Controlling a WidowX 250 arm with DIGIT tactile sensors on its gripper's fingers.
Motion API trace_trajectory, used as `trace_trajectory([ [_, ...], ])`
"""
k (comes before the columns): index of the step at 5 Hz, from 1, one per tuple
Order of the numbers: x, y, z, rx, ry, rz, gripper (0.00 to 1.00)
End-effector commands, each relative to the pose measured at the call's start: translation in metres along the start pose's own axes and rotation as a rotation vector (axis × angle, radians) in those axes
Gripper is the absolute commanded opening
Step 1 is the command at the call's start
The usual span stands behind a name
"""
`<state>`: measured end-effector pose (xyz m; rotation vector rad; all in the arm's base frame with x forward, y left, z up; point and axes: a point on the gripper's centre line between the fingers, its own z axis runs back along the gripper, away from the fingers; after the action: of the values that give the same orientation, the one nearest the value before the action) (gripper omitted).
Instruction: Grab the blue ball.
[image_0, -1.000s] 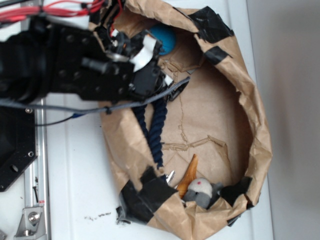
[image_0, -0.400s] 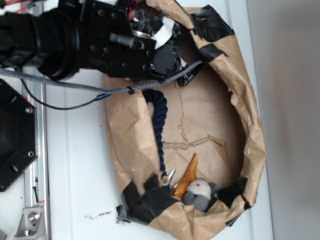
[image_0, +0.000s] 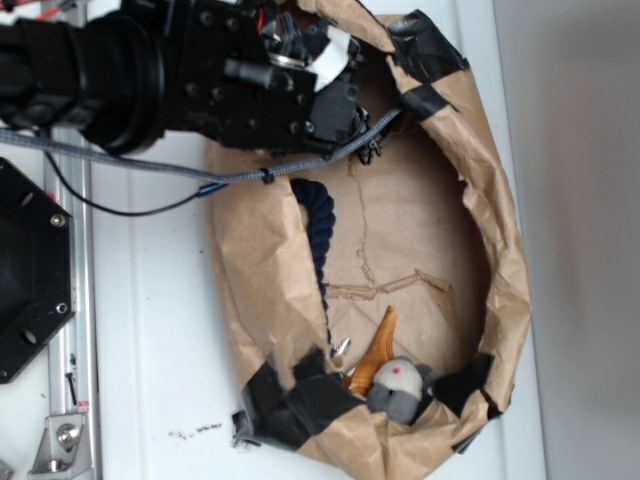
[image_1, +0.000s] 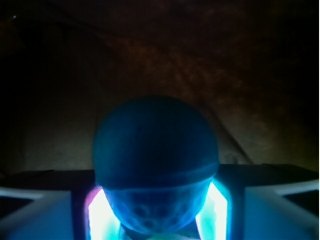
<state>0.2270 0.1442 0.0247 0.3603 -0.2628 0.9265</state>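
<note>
Here, from my wrist camera, the black gripper (image_1: 156, 220) has its two fingers (image_1: 45, 212) to either side of the small teal-blue round ball (image_1: 156, 160), which sits right between them and fills the middle of the view. The fingers look close against the ball's sides, with bright light glowing in the narrow slits at its lower edges, but I cannot tell whether they are actually pressing on it or just beside it. Behind the ball I see only dim brown paper.

From the exterior camera, the black robot arm (image_0: 110, 75) reaches into the top end of the crumpled brown paper bag nest (image_0: 500, 250), whose rim is patched with black tape (image_0: 300, 405). The gripper (image_0: 335, 80) is down inside that top end and its body hides the ball there. A grey braided cable (image_0: 200, 178) runs along the arm. A dark navy rope loop (image_0: 318, 235) lies just below the gripper on the paper floor. At the far bottom end, well apart, a glossy orange-brown tapered piece (image_0: 375, 350) rests beside a grey plush toy (image_0: 398, 385). The nest sits on a white table (image_0: 150, 350).

I can read no writing or labels anywhere.
</note>
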Motion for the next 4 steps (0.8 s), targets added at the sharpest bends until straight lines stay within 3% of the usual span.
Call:
trace_trajectory([
  [1,0.015,-0.025,0.067,-0.167,-0.058,-0.081,0.00],
  [2,0.006,-0.056,0.104,-0.311,-0.013,-0.187,0.00],
  [3,-0.004,-0.071,0.119,-0.356,0.032,-0.269,0.00],
  [4,-0.017,-0.090,0.131,-0.508,0.210,-0.476,0.00],
])
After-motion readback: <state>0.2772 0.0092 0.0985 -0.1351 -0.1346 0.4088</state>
